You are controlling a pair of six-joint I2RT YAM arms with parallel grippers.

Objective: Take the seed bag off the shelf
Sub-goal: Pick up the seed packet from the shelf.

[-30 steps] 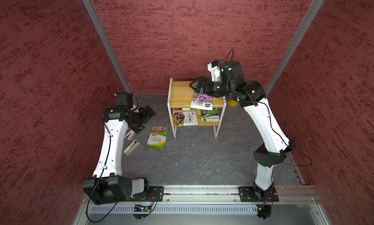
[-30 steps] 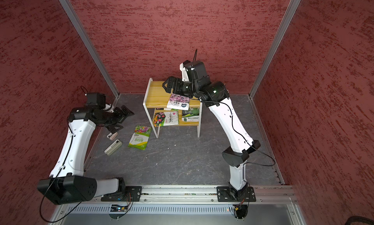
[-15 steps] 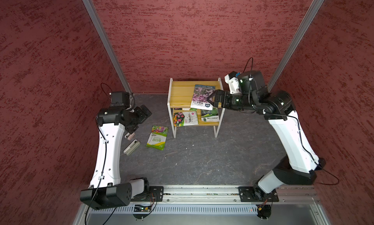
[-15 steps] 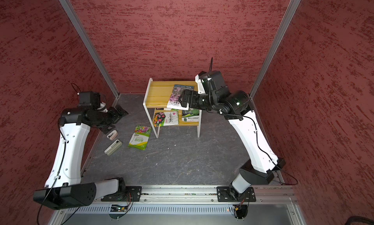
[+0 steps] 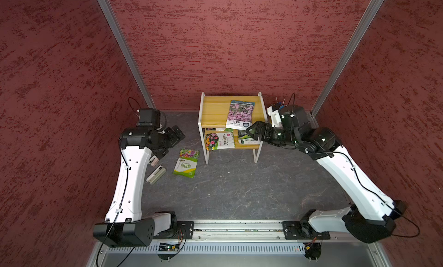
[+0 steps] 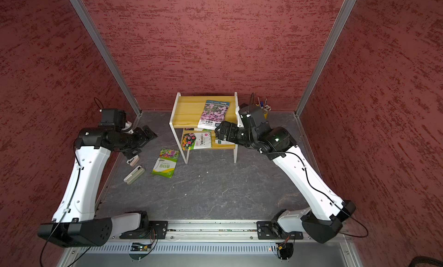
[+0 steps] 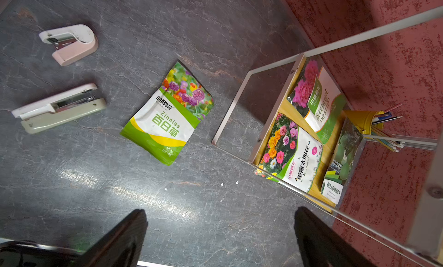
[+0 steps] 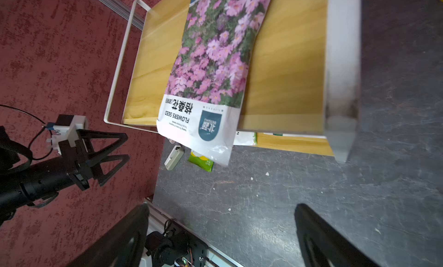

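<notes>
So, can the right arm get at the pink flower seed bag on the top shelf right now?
Probably yes. The right gripper is open, close to the pink-flower seed bag, whose near end overhangs the front of the shelf; nothing shows between them.

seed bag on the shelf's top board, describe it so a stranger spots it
Find the small yellow shelf at the back wall. One seed bag lies on its top board, overhanging the front edge. Unlike the green-trimmed bags below, it is all pink flowers with a white band.
</notes>
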